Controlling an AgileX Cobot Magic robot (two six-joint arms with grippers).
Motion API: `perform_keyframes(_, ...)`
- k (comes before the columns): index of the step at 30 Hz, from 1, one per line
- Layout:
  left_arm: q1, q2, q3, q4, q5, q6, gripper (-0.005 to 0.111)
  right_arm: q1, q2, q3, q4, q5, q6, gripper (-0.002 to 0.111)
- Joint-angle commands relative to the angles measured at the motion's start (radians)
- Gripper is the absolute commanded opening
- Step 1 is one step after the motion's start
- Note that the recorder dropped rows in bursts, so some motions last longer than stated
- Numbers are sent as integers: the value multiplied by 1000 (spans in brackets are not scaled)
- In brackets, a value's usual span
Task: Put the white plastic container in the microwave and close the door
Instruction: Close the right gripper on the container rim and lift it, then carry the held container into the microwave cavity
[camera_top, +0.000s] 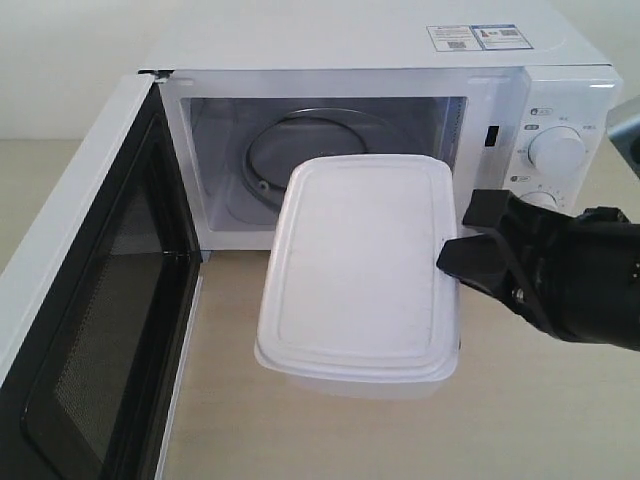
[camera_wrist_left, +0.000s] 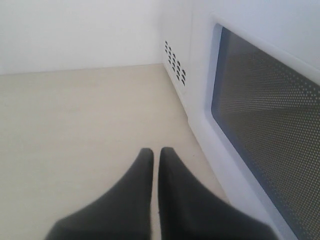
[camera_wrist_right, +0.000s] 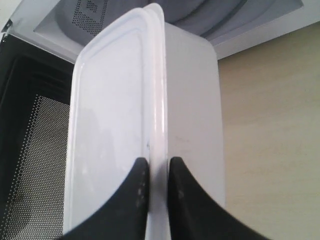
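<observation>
One white plastic container (camera_top: 355, 270), held before one microwave (camera_top: 380, 40); right gripper (camera_wrist_right: 158, 165) pinching its right rim. One door (camera_top: 90, 300), swung open left. Left gripper (camera_wrist_left: 155, 152) pressed together beside door. Pale wooden table (camera_top: 560, 400), white wall (camera_wrist_left: 75, 30).

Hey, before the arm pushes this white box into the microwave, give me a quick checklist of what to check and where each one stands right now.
1. Door open wide: ok; the door is swung fully left.
2. Grip: ok; the right gripper pinches the white plastic container by its rim.
3. Lid seated: ok; the lid sits flat wherever it shows.
4. Alignment: ok; the container hangs in front of the microwave opening.
5. Cavity free: cannot tell; the turntable looks bare, but the container hides part of it.
6. Left gripper out of the way: ok; shut, outside the door.
</observation>
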Motion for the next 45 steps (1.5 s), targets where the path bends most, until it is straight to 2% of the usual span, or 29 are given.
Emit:
perform_keyframes(1, 4, 2, 4, -2, 1, 5, 4, 2, -8, 3, -28, -37, 54, 0)
perform_keyframes(4, 4, 2, 4, -2, 1, 5, 4, 21, -8, 3, -210, -94, 242, 0)
perform_keyframes(7, 4, 2, 4, -2, 1, 5, 4, 65, -8, 3, -314, -172, 396, 0)
perform_keyframes(13, 4, 2, 4, -2, 1, 5, 4, 204, -8, 3, -518, -337, 674, 0)
perform_keyframes(20, 4, 2, 4, -2, 1, 5, 4, 329, 10, 15, -550, -466, 784, 0)
perform_keyframes(29, 4, 2, 4, -2, 1, 5, 4, 469, 131, 119, -669, -737, 1168, 0)
perform_keyframes(35, 4, 2, 4, -2, 1, 5, 4, 480, 191, 119, -711, -805, 1265, 0)
perform_keyframes(45, 4, 2, 4, -2, 1, 5, 4, 480, 358, 119, -859, -933, 1568, 0)
